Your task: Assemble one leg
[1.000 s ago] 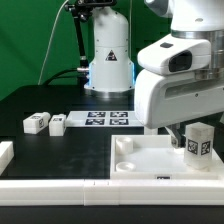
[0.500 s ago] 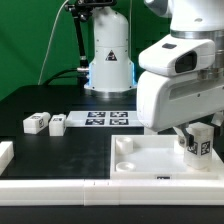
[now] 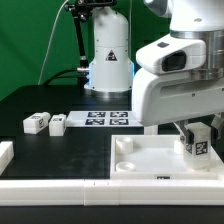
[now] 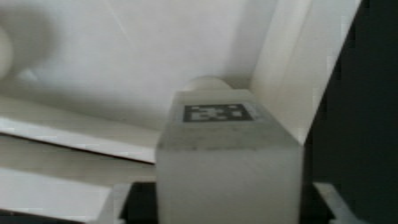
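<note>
Exterior view: a leg [image 3: 199,146], pinched upright by the gripper [image 3: 196,133], is held at the panel [image 3: 145,163] edge on the exterior view's right; seating is judged unfinished.

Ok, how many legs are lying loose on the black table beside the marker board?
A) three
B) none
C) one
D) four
A: one leg and a second leg lie side by side on the black table, at the exterior view's left of the marker board, and a third lies at its right; the fourth leg is in the gripper.
</note>
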Robot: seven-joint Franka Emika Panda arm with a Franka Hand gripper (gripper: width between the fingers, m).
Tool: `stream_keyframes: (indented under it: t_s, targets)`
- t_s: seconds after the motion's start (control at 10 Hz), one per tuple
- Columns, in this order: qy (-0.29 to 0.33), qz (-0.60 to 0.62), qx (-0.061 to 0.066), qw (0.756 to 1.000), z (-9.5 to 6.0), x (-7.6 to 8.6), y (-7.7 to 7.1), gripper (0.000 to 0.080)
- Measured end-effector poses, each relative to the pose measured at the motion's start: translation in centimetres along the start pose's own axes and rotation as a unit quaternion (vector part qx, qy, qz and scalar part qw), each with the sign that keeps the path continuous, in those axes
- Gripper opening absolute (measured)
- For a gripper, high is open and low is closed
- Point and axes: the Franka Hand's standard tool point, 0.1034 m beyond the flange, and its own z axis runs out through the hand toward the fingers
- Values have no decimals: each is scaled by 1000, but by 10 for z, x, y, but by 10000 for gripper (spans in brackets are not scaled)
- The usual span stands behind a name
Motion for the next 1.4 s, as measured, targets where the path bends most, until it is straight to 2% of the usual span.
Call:
stream_keyframes:
  t_s: [0.2, 0.4, 0.8, 1.1, 1.2, 1.3, 1.4]
  targets:
    - [7, 104, 5, 995, 0, 0, 2, 290]
    - [5, 235, 3, 972, 1, -1, 2, 291]
    - [7, 464, -2, 886, 1, -1, 3, 291]
    - [6, 528, 1, 849, 1, -1, 3, 291]
    - [6, 521, 2, 854, 1, -1, 3, 369]
    - [5, 500, 2, 866, 1, -1, 3, 369]
    - [5, 501, 2, 865, 1, -1, 2, 555]
